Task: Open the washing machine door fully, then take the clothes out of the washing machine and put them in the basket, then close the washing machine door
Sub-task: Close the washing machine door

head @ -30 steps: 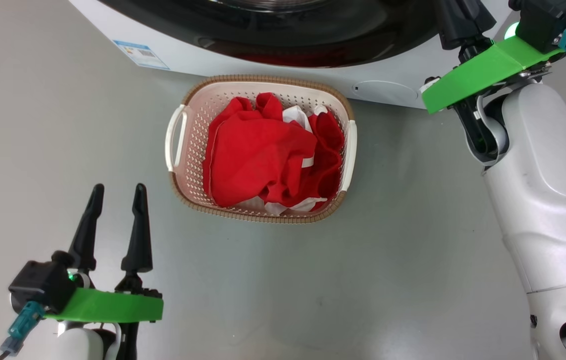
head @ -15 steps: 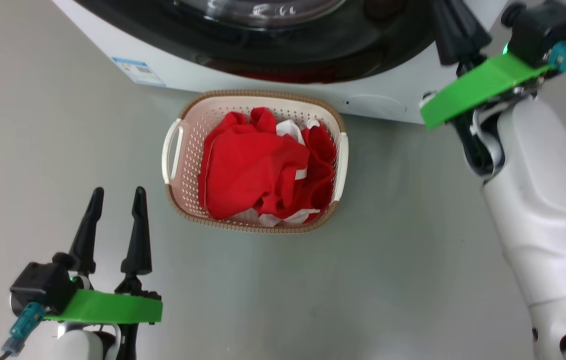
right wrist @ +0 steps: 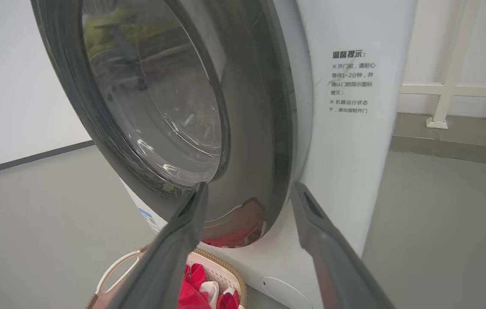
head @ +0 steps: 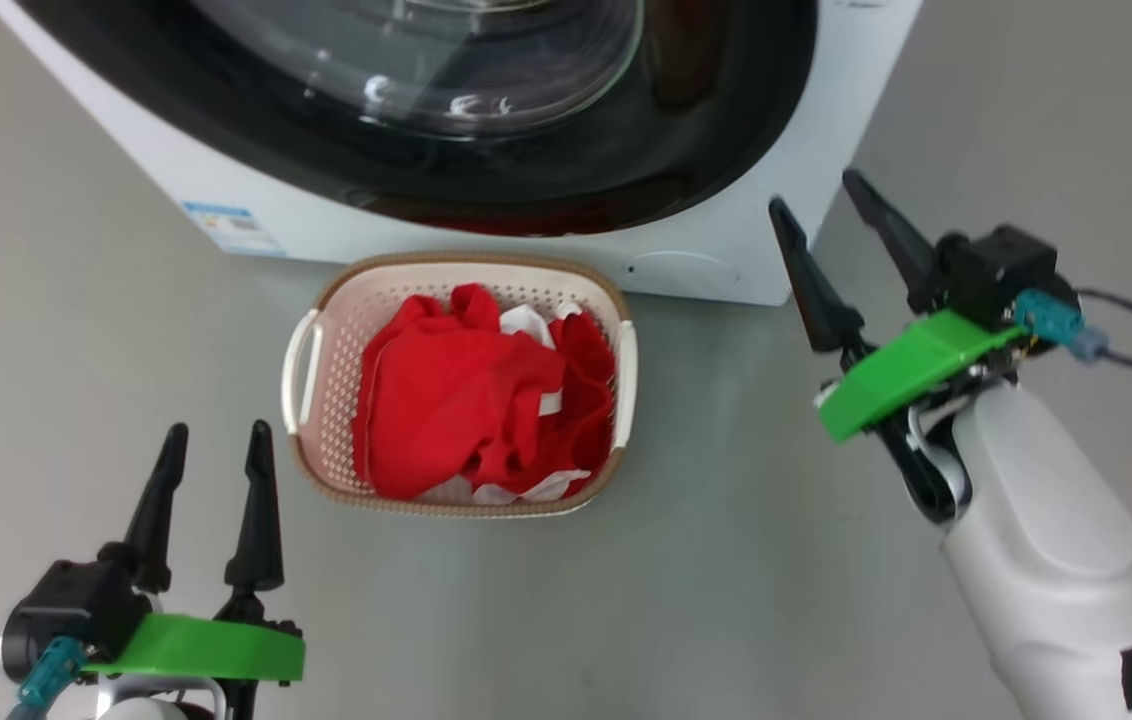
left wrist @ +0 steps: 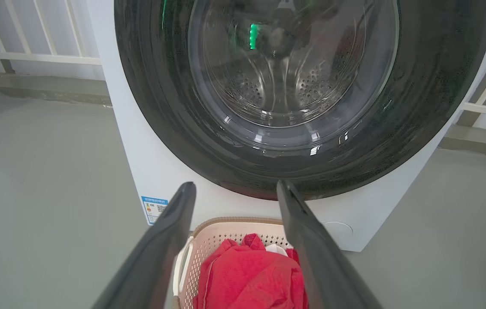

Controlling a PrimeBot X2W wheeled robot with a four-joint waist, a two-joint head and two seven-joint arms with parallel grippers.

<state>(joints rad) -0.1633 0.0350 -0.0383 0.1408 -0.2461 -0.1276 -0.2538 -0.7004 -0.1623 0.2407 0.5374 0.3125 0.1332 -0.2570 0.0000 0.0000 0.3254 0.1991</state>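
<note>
The door [head: 446, 90] is sitting flush against the front of the washer [head: 706, 250], and in the right wrist view no gap is showing along its rim, so it is looking closed. Through its glass in the left wrist view the drum [left wrist: 286, 81] is appearing bare. The clothes [head: 456, 410] are lying heaped in the basket [head: 466, 262], which is standing on the floor [head: 726, 600] just beside the washer's lower front edge, under the door. That spot is probably keeping the carry from drum to basket short.

The right gripper [head: 814, 192] is hovering off the washer's right front corner, fingers spread and grasping nothing. It is likely standing there because the door's free edge is on that side. The left gripper [head: 217, 430] is pointing level, high over the floor near the basket's left corner, also released and empty, well clear of the work.

Judging by this, the task is reading as all but finished.
</note>
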